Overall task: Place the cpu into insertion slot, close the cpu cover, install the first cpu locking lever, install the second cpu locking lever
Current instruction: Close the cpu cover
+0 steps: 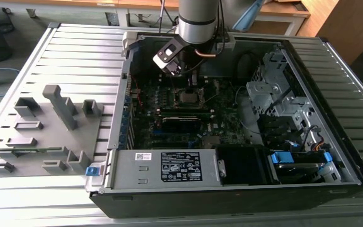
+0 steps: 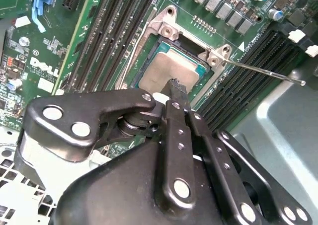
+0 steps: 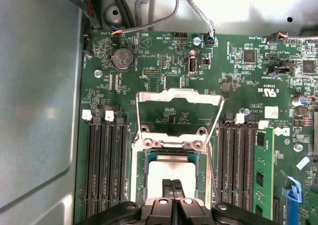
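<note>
One cpu (image 3: 171,168), one cpu cover (image 3: 179,94) (standing open), one insertion slot (image 3: 149,143).

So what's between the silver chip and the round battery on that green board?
The metal cover frame, flipped open, lies between the chip and battery, in the first wrist view.

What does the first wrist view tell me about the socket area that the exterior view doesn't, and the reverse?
First wrist view: the cpu cover stands swung open beyond the socket, with the board visible through its window. The shut fingers have their tips over the cpu.

Exterior view: the whole open computer case, its power supply, and a grey fixture tray beside it.

Both: the green motherboard, with the cpu lying in the insertion slot.
</note>
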Tool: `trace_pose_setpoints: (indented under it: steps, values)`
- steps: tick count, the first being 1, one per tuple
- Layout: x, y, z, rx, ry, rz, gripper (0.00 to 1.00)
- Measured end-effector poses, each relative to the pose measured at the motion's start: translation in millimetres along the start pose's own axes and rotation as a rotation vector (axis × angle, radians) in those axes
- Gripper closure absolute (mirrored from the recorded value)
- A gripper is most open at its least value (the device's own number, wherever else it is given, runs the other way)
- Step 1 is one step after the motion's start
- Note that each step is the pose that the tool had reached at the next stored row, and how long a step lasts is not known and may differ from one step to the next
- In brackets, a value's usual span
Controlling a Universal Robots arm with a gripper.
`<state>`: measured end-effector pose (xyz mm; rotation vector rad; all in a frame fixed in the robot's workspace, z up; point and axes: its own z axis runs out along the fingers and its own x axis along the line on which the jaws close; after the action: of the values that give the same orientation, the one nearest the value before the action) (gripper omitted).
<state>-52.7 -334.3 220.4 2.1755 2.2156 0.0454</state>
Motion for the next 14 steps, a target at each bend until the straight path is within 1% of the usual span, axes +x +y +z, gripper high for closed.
trace_pose_setpoints:
  steps: [9,14]
  values:
    - [0.0,0.0,-0.9,0.0001,-0.0001,0.000,0.89]
    - [-0.1,0.2,-4.9,-0.0002,-0.0002,0.000,0.89]
